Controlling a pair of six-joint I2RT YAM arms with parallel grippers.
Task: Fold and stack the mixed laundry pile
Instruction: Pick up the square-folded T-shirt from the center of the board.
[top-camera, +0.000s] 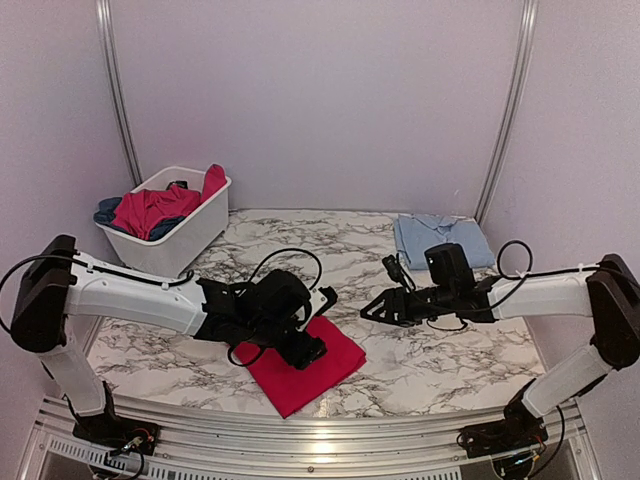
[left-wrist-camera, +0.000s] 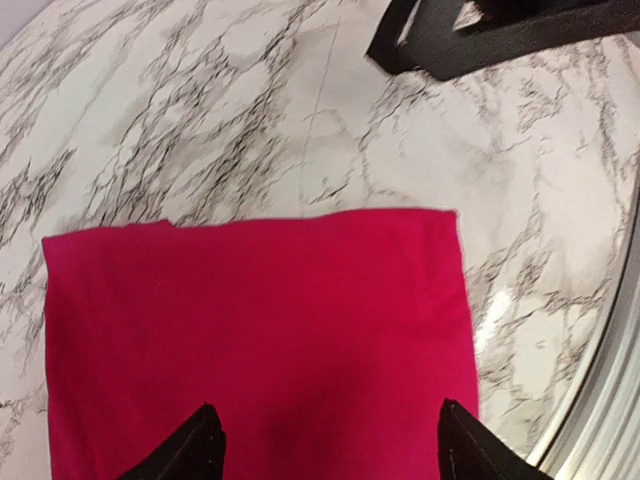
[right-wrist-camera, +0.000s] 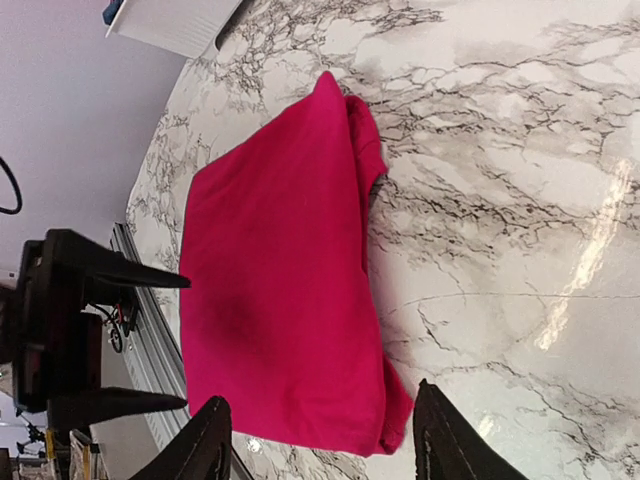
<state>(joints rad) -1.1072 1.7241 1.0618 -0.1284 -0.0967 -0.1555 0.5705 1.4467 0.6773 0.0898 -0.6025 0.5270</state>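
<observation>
A red garment (top-camera: 305, 368) lies folded into a flat rectangle near the table's front edge, also seen in the left wrist view (left-wrist-camera: 260, 330) and the right wrist view (right-wrist-camera: 280, 300). My left gripper (top-camera: 305, 345) hovers over its left part, open (left-wrist-camera: 327, 406), with nothing between its fingers. To the right of the garment, my right gripper (top-camera: 375, 308) points at it, open (right-wrist-camera: 321, 392) and empty. More of the laundry pile, red (top-camera: 150, 208) and dark blue (top-camera: 108, 210) pieces, fills the basket. A light blue shirt (top-camera: 440, 238) lies folded at the back right.
The white plastic basket (top-camera: 195, 238) stands at the back left, close to the wall. A metal rail (top-camera: 300, 440) runs along the table's near edge, just in front of the red garment. Black cables loop off both wrists over the marble top (top-camera: 440, 360).
</observation>
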